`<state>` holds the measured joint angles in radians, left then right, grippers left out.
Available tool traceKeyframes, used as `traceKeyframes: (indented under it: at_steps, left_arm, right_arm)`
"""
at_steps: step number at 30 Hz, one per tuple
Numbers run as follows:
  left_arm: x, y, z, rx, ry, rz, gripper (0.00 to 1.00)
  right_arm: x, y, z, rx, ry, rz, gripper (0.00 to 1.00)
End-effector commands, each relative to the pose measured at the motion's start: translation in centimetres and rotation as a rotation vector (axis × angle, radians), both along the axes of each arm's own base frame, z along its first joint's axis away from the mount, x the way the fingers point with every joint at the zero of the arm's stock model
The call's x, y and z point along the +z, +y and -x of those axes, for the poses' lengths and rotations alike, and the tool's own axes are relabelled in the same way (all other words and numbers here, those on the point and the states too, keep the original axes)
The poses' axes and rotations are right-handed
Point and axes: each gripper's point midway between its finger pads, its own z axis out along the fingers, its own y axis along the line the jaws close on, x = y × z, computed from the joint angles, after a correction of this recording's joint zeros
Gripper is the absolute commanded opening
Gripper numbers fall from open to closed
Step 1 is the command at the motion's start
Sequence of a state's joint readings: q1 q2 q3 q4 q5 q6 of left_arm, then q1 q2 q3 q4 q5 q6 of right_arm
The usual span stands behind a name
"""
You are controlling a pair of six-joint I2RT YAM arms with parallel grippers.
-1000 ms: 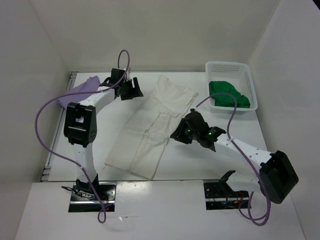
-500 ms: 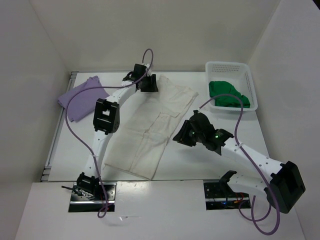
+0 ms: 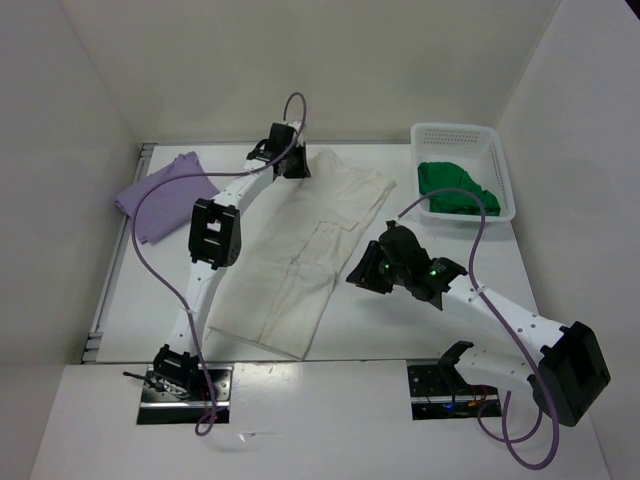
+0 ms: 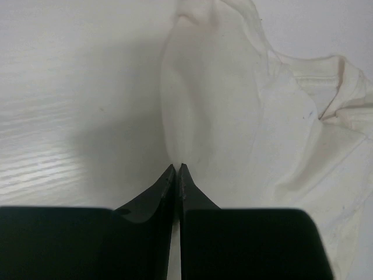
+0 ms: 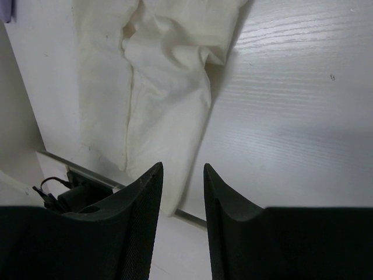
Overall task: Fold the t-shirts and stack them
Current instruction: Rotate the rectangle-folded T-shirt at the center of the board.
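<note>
While the top view has the white t-shirt point(image 3: 300, 260) spread mid-table, the lavender t-shirt point(image 3: 160, 190) at 10 o'clock and the green t-shirt point(image 3: 455, 190) in the basket point(image 3: 440, 132) at 2 o'clock, the left wrist view shows the left gripper point(image 4: 176, 168) nipped together on a raised ridge of white cloth, and the right wrist view shows the right gripper point(image 5: 182, 166) part-open, empty.

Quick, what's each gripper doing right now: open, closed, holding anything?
Left gripper: closed, apparently pinching the edge of the white shirt.
Right gripper: open, holding nothing.
</note>
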<state>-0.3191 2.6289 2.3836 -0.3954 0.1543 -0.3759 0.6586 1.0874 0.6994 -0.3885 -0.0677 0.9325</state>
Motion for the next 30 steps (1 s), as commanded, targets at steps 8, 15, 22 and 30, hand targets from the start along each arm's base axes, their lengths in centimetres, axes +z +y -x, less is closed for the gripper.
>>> traceKeyframes:
  at_steps: [8, 15, 22, 30]
  left_arm:
    - [3.7, 12.2, -4.2, 0.305, -0.03, 0.192, 0.27]
    - [5.7, 14.6, -1.3, 0.344, -0.031, 0.19, 0.78]
    - [8.0, 14.8, 11.2, 0.297, 0.037, 0.19, 0.61]
    - [6.4, 15.2, 25.0, 0.273, 0.196, 0.171, 0.48]
  right_arm:
    - [-2.3, 0.4, 0.7, 0.051, 0.04, 0.003, 0.45]
    - [-6.2, 6.6, 4.8, 0.245, 0.142, 0.029, 0.52]
    - [-7.2, 10.2, 9.2, 0.304, 0.189, -0.032, 0.54]
    - [-10.8, 12.5, 12.5, 0.361, 0.285, -0.024, 0.57]
